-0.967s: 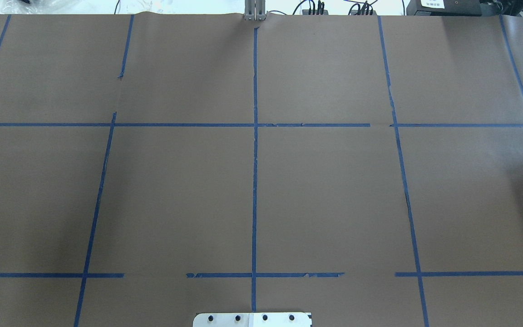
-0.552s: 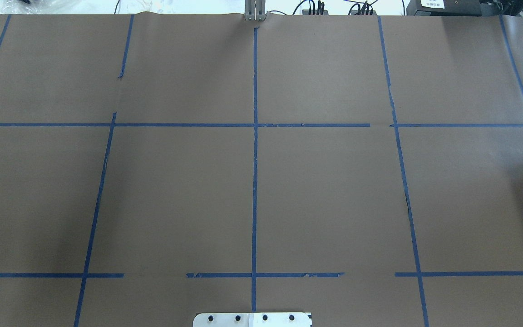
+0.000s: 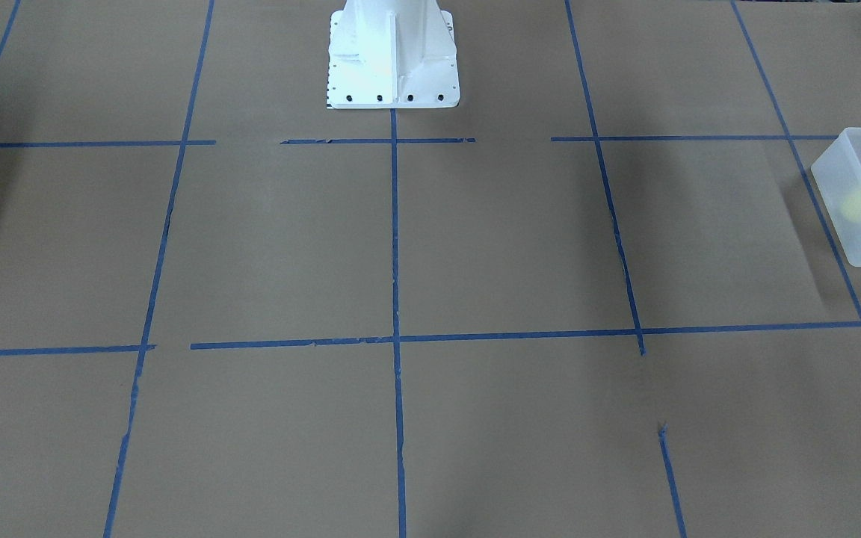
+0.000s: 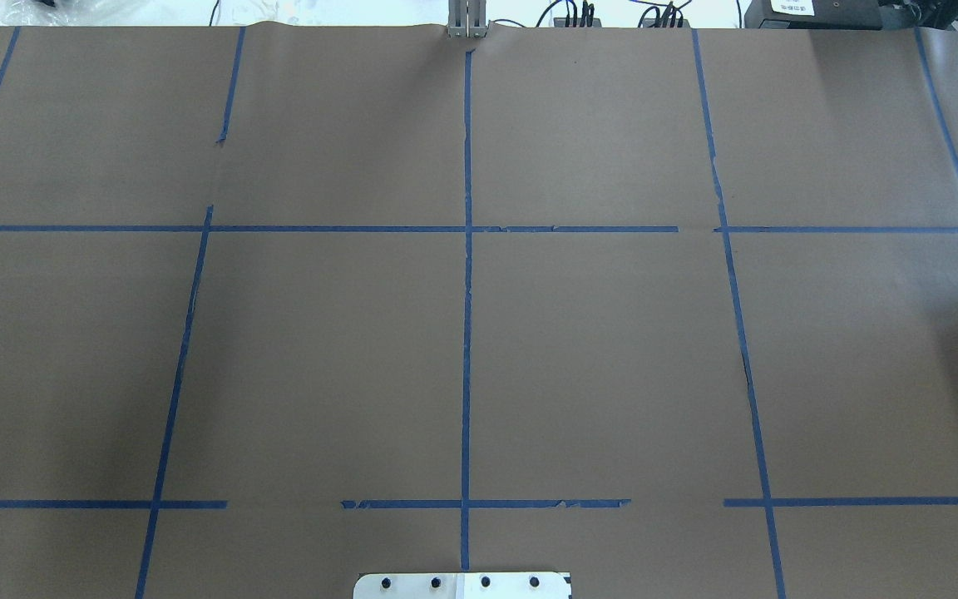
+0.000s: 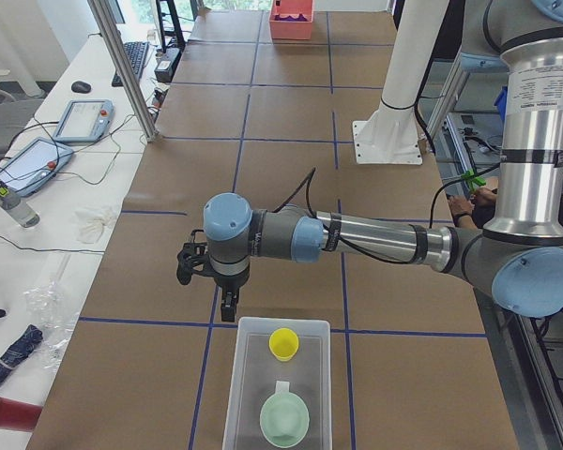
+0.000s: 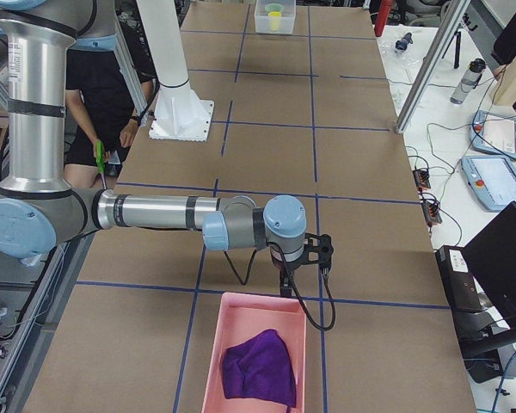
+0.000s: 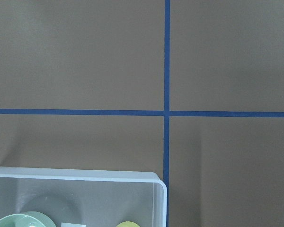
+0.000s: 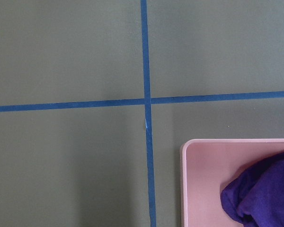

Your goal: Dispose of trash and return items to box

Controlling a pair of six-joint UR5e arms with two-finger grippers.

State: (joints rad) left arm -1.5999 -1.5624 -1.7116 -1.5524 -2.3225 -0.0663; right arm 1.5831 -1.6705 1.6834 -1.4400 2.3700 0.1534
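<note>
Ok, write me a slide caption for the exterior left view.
Left gripper hangs by the far end of the frosted bin, which holds a yellow cup and a pale green bowl.

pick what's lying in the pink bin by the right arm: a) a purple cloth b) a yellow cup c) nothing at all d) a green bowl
a, a bunched purple cloth lies in the pink bin, while the yellow cup sits in the frosted white bin at the table's other end
</note>
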